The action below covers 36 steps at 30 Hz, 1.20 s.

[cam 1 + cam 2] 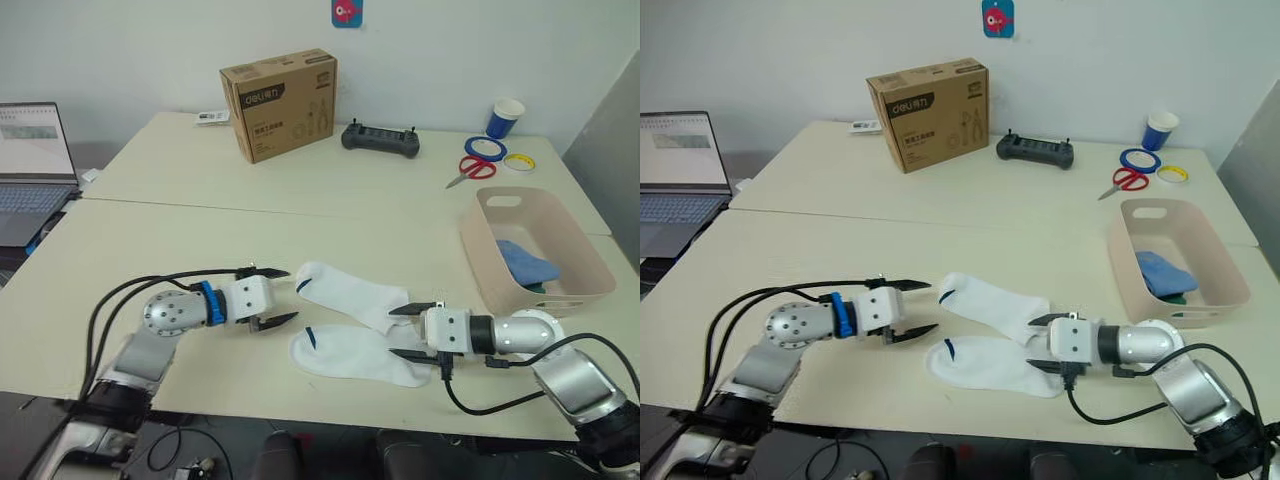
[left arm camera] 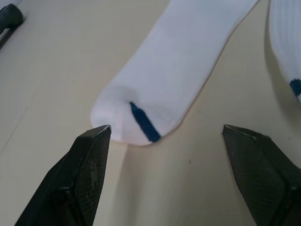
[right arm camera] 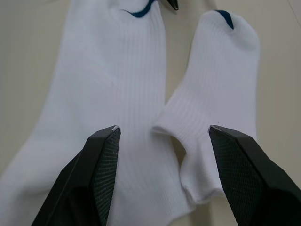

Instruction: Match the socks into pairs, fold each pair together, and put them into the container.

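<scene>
**Two white socks left, both tools released**

Your left tool [image 1: 274,296] gapes at the far white sock's [image 1: 345,291] toe; skim too high and you'll only nudge it. The near white sock [image 1: 352,353] touches it, so your right tool [image 1: 412,331], also spread, may pinch both cuffs. Pale counter [image 1: 150,230]: laptop [image 1: 32,165], cardboard box [image 1: 280,104], scissors [image 1: 470,170]; the pink basin [image 1: 533,245] holds blue socks [image 1: 524,262].

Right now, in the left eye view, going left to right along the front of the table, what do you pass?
Left gripper → the two white socks, lying side by side → right gripper → pink container holding a blue sock.
</scene>
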Available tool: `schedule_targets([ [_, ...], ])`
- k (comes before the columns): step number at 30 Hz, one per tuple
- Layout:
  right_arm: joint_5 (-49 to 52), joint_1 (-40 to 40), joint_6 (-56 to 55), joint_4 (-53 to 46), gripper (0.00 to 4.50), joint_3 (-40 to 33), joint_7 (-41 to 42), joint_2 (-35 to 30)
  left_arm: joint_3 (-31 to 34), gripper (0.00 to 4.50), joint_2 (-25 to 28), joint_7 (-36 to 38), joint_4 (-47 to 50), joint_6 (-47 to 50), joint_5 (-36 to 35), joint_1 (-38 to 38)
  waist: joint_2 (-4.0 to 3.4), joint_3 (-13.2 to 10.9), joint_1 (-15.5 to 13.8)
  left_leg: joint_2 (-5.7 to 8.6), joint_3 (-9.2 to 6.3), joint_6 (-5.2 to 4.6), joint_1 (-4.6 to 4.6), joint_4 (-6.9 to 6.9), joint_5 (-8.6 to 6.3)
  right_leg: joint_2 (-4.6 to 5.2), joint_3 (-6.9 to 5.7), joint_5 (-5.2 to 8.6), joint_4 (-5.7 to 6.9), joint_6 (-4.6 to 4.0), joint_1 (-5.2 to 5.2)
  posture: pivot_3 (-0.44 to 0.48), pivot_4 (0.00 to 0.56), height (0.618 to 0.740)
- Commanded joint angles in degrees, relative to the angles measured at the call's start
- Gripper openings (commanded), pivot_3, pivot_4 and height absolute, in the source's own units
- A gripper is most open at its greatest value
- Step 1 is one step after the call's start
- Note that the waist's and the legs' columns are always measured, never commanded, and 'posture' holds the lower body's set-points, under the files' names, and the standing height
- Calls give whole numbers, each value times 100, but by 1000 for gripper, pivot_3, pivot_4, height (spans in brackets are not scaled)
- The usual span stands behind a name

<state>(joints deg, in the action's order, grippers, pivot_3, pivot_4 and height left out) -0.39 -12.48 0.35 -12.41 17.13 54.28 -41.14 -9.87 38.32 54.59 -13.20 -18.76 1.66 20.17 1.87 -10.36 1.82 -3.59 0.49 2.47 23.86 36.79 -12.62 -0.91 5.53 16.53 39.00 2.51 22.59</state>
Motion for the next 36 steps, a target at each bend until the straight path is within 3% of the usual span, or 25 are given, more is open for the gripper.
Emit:
schedule_targets([
  [1,-211,-211,-228,33,3206,3,-110,87,-142,3908,-76,-23,-305,-349,166,187,-2,1,-2,0,-3,0,-1,-1,0,-2,-1,0,3,0,0,0,150,740],
  [7,-472,-429,-498,426,3206,87,-104,257,-311,3908,-276,-284,-1272,-541,588,779,-4,3,-20,3,-3,-1,-6,11,1,-1,-2,-6,4,9,-12,0,150,740],
  [8,-445,-434,-524,449,3028,71,-89,293,-342,3935,-279,-236,-1385,-572,589,815,-5,3,-19,3,-2,-1,-6,11,1,-1,0,-7,3,11,-12,0,150,740],
  [12,-204,-441,-526,418,1914,7,72,374,-350,3055,-291,-73,-1494,-541,441,877,-8,5,-15,2,-4,-1,-9,9,1,-2,-1,-7,2,11,-15,0,150,740],
  [17,-4,-504,-323,475,39,-122,108,411,-311,1387,-344,65,-1524,-573,263,894,-9,5,-13,2,-5,-1,-14,10,1,-2,-2,-7,5,10,-21,0,150,740],
  [21,162,-599,-77,453,0,-228,82,485,-260,22,-389,97,-1504,-548,198,924,-9,5,-13,1,-6,-1,-13,9,1,-3,-3,-8,4,10,-20,0,150,740],
  [31,838,-1102,782,477,0,-662,88,705,33,22,-358,161,-1263,-301,-269,1111,-9,5,-10,0,-9,-1,-9,9,1,-3,-5,-9,4,8,-18,0,150,740],
  [36,1411,-1242,1367,35,0,-902,435,467,316,22,-101,488,-414,412,-799,1086,-10,4,-6,0,-14,-1,-2,8,1,-3,-8,-10,2,5,-14,0,150,740],
])
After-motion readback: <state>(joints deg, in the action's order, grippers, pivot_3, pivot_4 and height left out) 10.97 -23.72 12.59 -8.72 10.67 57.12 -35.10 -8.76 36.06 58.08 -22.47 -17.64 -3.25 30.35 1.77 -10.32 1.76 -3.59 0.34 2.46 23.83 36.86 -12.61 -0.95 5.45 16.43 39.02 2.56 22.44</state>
